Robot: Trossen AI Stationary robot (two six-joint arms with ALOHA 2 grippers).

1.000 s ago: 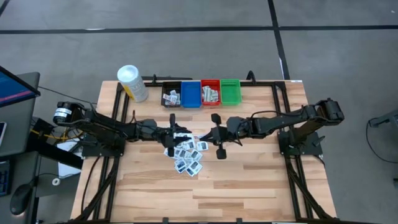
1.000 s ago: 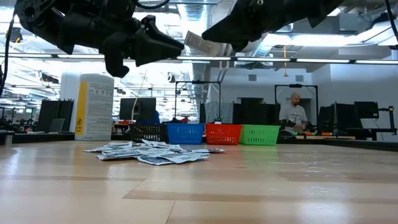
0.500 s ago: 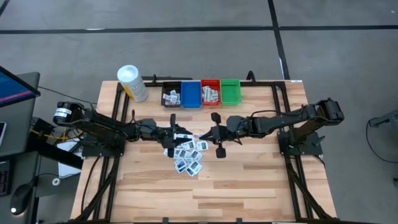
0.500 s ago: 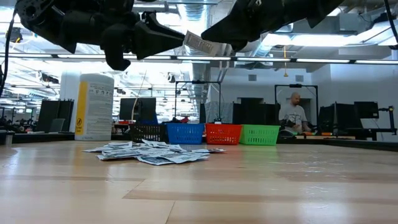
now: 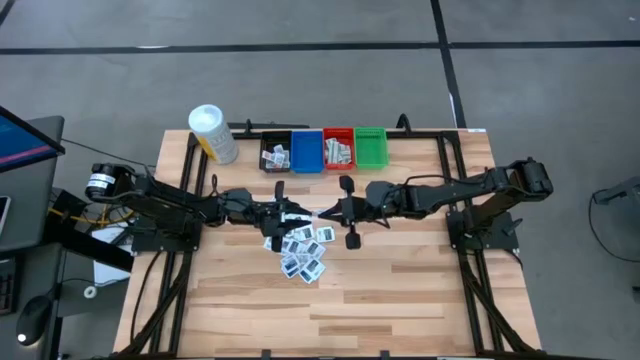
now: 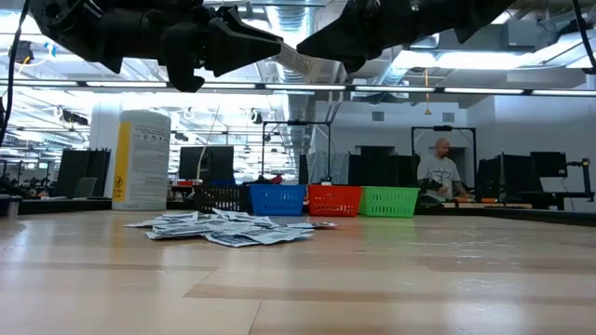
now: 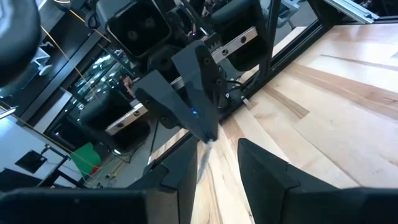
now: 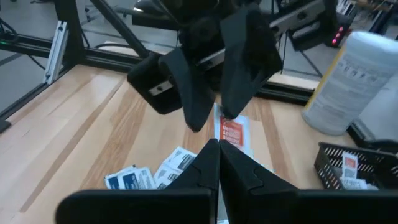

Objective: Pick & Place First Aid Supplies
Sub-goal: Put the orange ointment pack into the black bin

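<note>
Now | right gripper [image 5: 330,212] pinches a packet [image 8: 231,132] by one end | long axis points toward left gripper [image 5: 299,212], spread around its far end, above the surface [image 5: 400,280]

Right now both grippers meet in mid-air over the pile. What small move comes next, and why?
Probably close the left gripper on the packet. The right gripper is shut on one end of it above the pile, and the left fingers straddle its free end without pinching it. Only then should the right let go.
</note>
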